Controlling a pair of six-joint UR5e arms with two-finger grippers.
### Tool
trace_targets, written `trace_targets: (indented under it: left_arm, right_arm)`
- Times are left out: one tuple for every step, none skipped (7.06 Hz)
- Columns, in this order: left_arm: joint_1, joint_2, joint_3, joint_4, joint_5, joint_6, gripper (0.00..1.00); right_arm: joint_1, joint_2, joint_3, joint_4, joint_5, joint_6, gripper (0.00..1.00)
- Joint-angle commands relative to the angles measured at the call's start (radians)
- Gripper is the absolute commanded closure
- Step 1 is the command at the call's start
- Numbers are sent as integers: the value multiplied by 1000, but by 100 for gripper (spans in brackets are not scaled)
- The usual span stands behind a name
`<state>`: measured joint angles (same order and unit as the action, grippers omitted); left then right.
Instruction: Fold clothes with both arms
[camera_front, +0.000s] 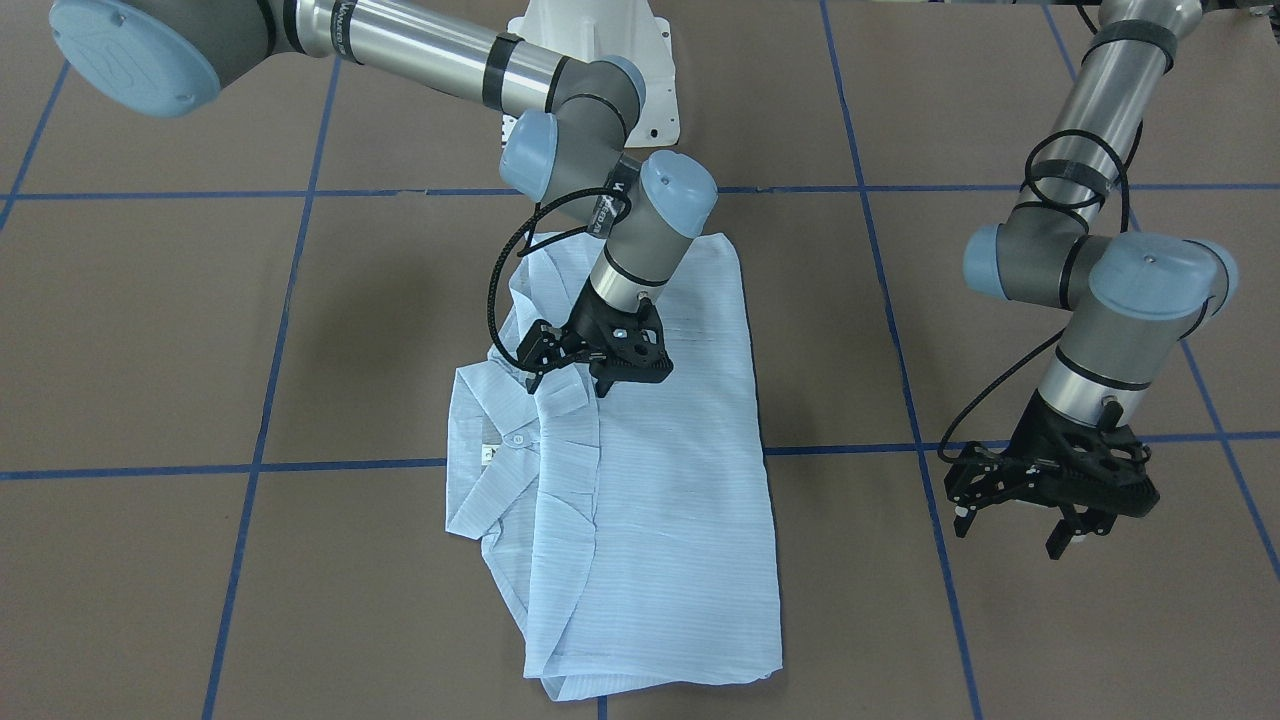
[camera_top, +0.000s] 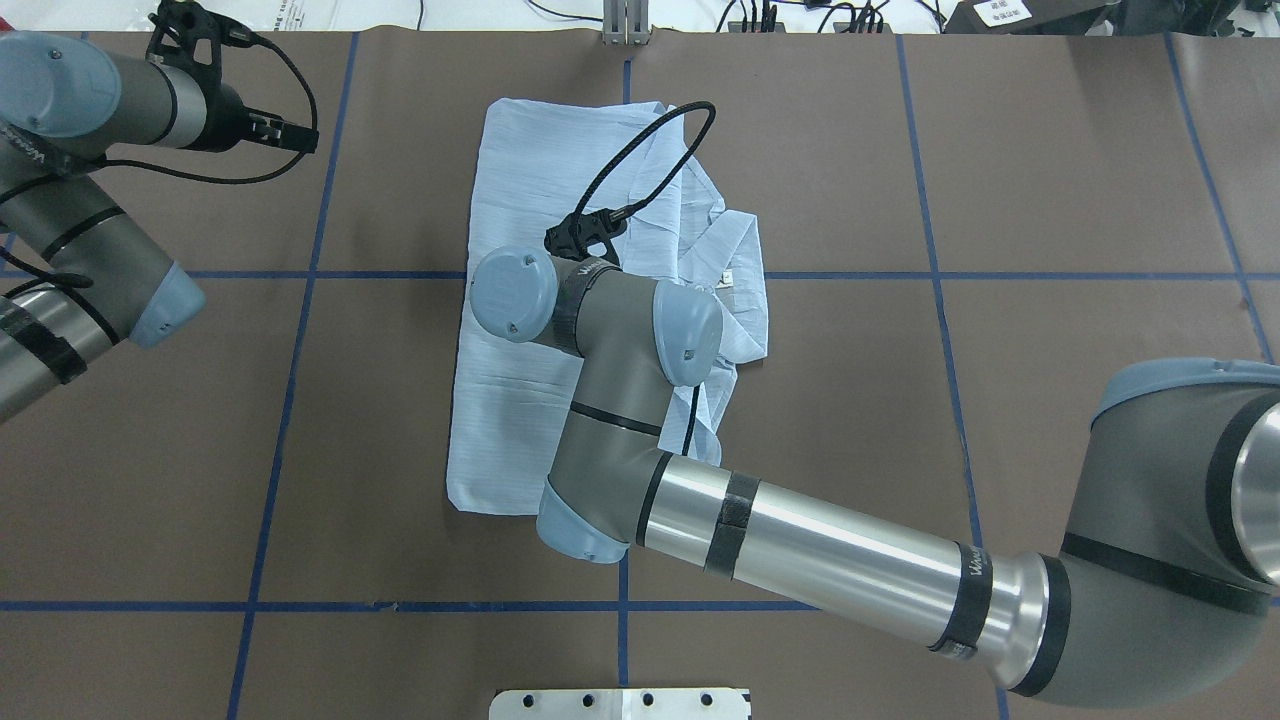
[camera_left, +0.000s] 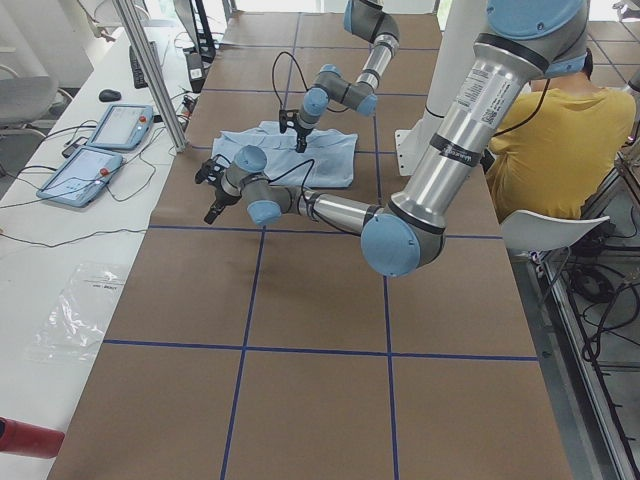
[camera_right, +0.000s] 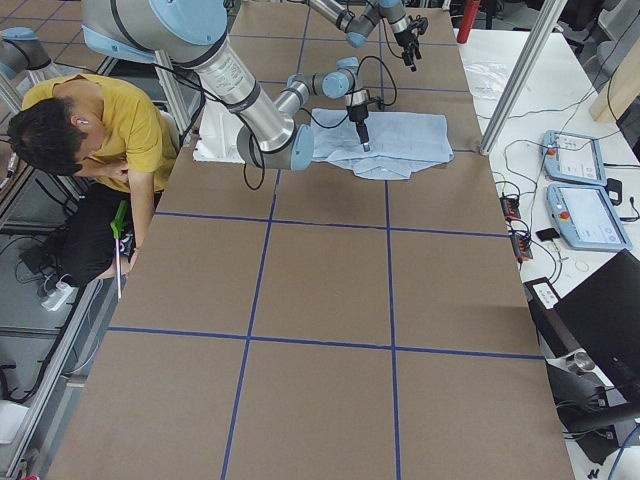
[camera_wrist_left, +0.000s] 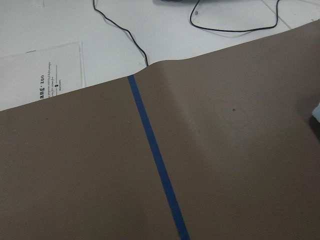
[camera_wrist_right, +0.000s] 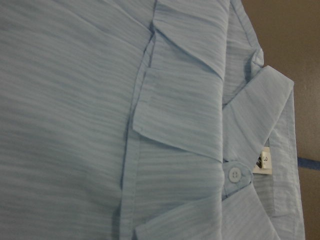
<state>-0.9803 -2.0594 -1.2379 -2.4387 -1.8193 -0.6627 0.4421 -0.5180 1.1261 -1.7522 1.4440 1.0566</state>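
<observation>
Hovering right gripper (camera_front: 568, 386) over striped shirt (camera_front: 660, 500) beside collar (camera_front: 500, 490), fingers spread, gripping nothing. Shirt's long axis running away from base. Left gripper (camera_front: 1010, 538) hanging well apart, fingers spread, empty.

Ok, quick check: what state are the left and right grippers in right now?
Left gripper: open, empty, above the table beside the shirt.
Right gripper: open, holding nothing, over the shirt near its collar.

Shirt (camera_front: 660, 480) on table (camera_front: 150, 350), right gripper (camera_front: 570, 386) over it, left gripper (camera_front: 1010, 536) aside
</observation>
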Motion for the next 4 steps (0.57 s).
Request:
trace_targets:
  left_arm:
    - [0,11,0,-17,0,0,0]
    - [2,12,1,-25,0,-2,0]
    - [11,13,2,-28,2,-3,0]
    - [18,13,2,-29,2,-20,0]
  right_arm:
    - [3,1,-8,-6,-1,-27,0]
    - [7,3,-5,-33,-1,-59,0]
    - [16,3,-2,-42,1,-76,0]
    - [26,1,0,-44,1,-95,0]
